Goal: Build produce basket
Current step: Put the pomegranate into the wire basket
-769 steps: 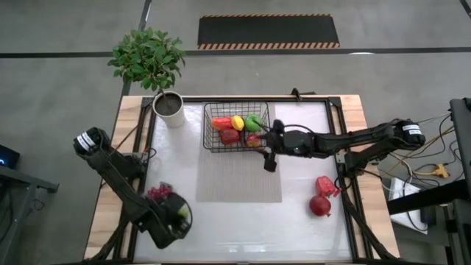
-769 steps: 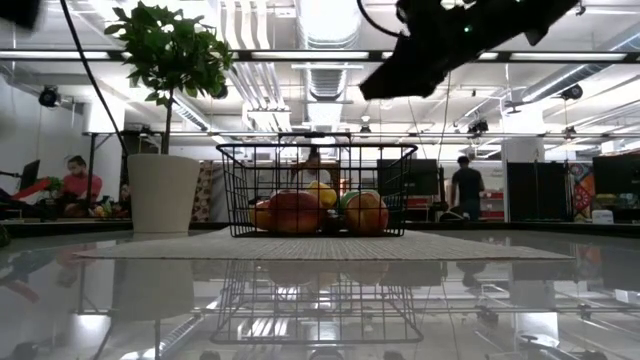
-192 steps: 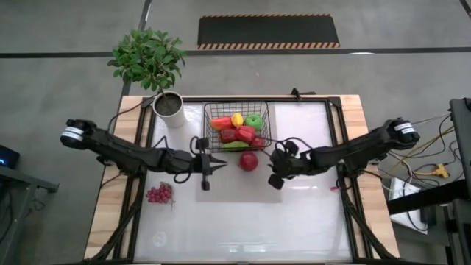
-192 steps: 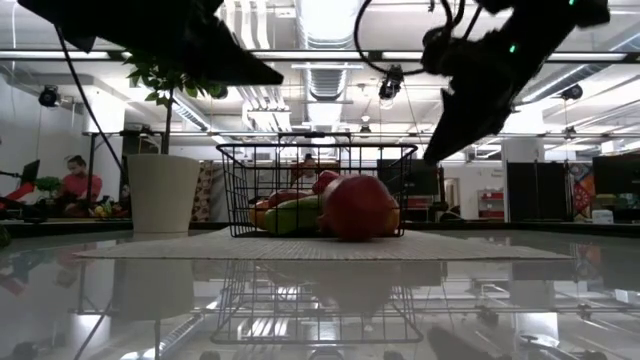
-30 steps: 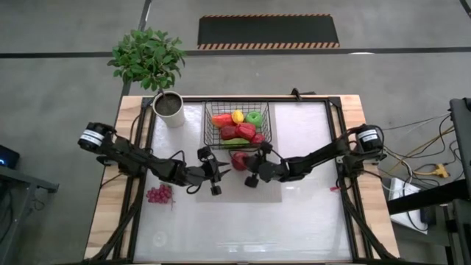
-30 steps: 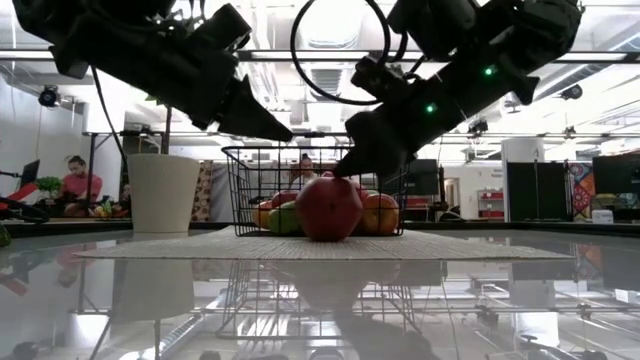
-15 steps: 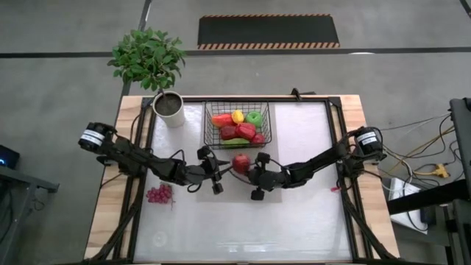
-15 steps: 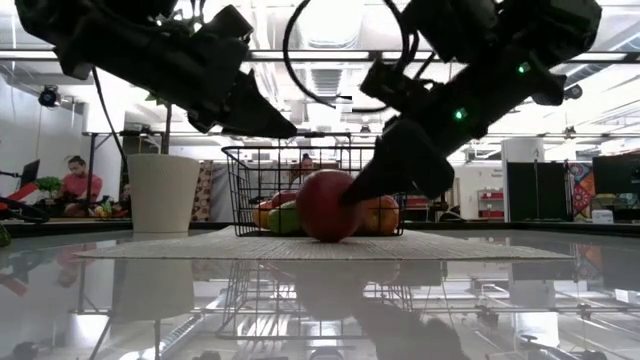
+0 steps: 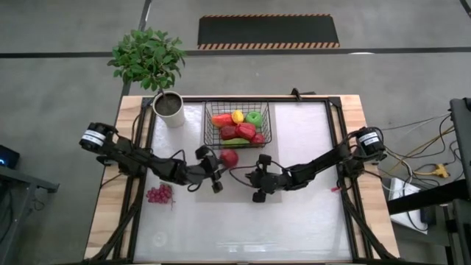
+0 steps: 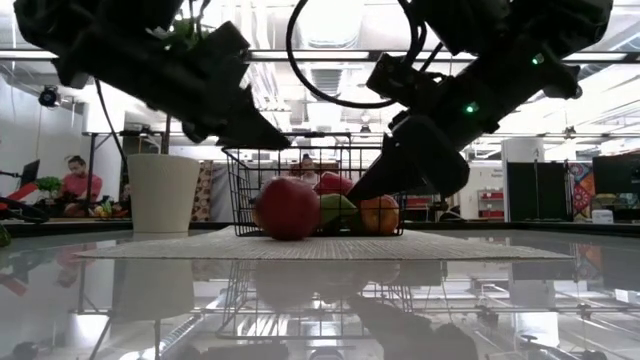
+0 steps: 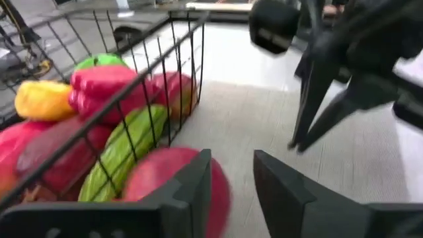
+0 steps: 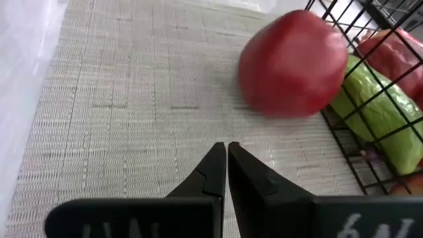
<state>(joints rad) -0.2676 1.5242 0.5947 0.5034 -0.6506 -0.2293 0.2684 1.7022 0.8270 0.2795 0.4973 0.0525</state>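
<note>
A round red fruit [image 9: 229,157] rests on the woven mat [image 9: 243,190], against the near side of the black wire basket [image 9: 207,126]. The basket holds red and yellow peppers, a green apple and a cucumber [image 11: 122,152]. My left gripper [image 11: 231,168] hangs open just left of the fruit and a little above it [image 10: 282,142]; the fruit [image 11: 165,182] shows beside and behind one finger. My right gripper [image 12: 227,151] is shut, low over the mat to the right of the fruit [image 12: 294,63], with a stretch of mat between them.
A bunch of purple grapes [image 9: 158,193] lies on the table near the left edge. A white plant pot [image 9: 171,109] stands at the back left, beside the basket. A small red object [image 9: 335,189] lies by the right edge. People are in the room behind [image 10: 75,180].
My right gripper, shut, has come down from the top of the red fruit to its right side. The fruit has rolled along the mat toward the table's left, away from those fingertips and under my left gripper, which has rolled slightly at the wrist.
</note>
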